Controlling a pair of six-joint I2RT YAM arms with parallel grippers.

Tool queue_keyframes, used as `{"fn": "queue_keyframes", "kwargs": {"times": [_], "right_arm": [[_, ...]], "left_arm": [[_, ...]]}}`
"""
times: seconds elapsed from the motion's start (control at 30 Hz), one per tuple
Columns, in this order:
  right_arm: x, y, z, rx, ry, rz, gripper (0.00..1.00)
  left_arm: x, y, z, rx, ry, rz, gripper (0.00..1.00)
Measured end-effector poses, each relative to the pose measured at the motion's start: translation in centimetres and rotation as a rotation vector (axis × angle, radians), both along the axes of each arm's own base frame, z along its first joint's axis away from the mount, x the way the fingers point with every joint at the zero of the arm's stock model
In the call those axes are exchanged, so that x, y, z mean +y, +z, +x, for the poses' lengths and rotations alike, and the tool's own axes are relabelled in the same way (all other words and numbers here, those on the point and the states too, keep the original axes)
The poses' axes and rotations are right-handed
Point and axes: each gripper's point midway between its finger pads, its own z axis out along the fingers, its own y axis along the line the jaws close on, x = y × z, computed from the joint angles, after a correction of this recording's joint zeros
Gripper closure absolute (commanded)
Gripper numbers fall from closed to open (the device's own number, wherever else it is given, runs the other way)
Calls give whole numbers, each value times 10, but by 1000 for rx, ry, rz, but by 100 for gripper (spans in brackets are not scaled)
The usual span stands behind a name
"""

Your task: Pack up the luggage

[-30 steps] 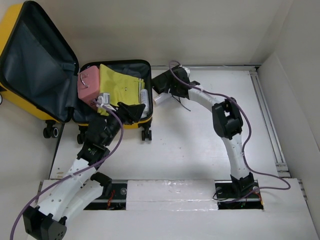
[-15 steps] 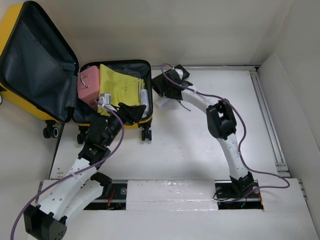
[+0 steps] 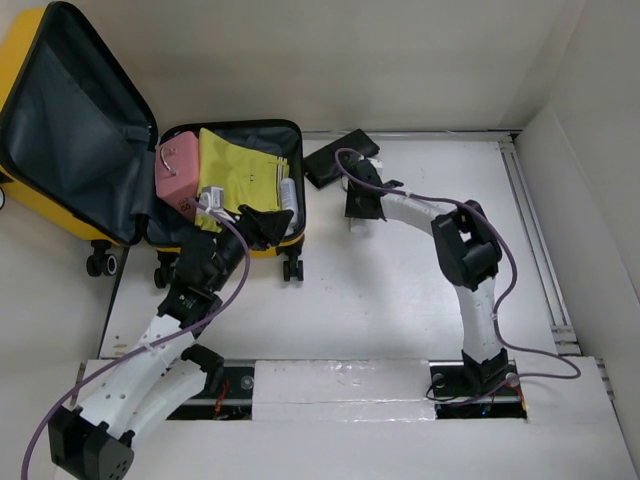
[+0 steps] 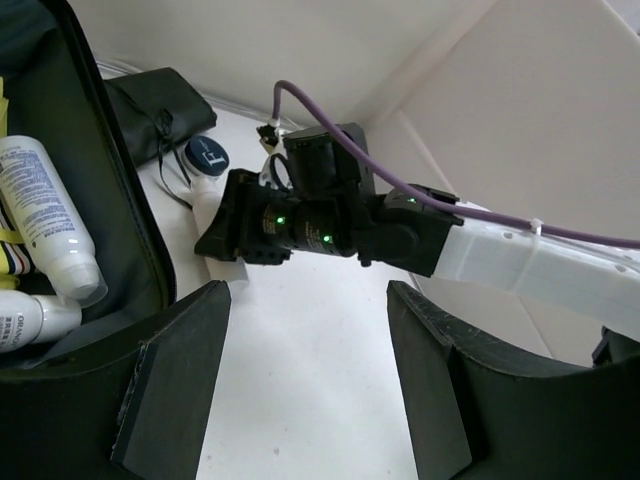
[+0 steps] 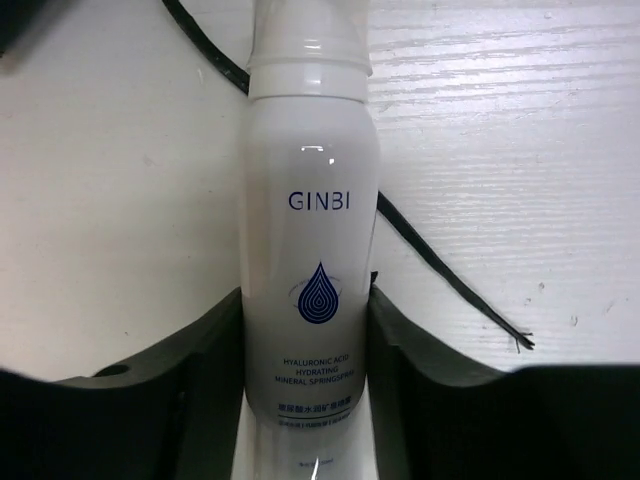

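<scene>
Luggage (image 3: 22, 60), a bright-yellow hard-shell suitcase with dark grey lining, lies open at the far left of the white table (image 3: 400, 290). Its lid is propped up and cut off by the edge of the top view. Its base holds a small pink case (image 3: 177, 170), a folded yellow garment (image 3: 240, 170) and white plastic bottles (image 4: 45, 215). The left gripper (image 4: 305, 320) hangs over the base's near right corner, its fingers spread with nothing between them. The right gripper (image 5: 308, 320) has its fingers pressed against both sides of a white spray bottle (image 5: 312, 250) that lies on the table. From above, the gripper's body hides nearly all of that bottle, and the wrist view cuts off its lower end. A thin black cord (image 5: 440, 265) passes behind it. A second ago the right gripper sat over the flat black fabric pouch (image 3: 338, 162) beside the suitcase. It is now nearer and further right, the pouch is uncovered, and the left arm has not moved.
</scene>
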Motion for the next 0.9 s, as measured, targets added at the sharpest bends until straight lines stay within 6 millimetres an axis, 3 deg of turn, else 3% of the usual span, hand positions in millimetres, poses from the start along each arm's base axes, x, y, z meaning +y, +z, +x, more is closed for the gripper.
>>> {"fn": "queue_keyframes", "kwargs": {"times": [0.03,0.23,0.33,0.43,0.57,0.67,0.8,0.83,0.9], "right_arm": [[-1,0,0,1,4,11,69],[-16,11,-21,6,37,49,69],[-12,45,-25,-44,70,92,69],[8,98,-30,-143,136,164,69],[67,172,-47,-266,304,319,67],[130,218,-56,-332,449,433,45],[209,254,-55,-373,610,577,25],[220,254,-54,-372,635,599,23],[223,247,-52,-348,650,616,23]], "left_arm": [[0,-1,0,4,-1,2,41],[0,-3,0,11,1,7,41],[1,-2,-1,9,2,5,41],[1,-1,-1,8,2,4,41],[2,2,-1,-1,9,-2,41],[5,10,-3,-15,20,-12,42],[13,25,-8,-50,41,-35,42],[14,27,-10,-54,47,-37,42],[17,31,-11,-60,57,-40,42]]}}
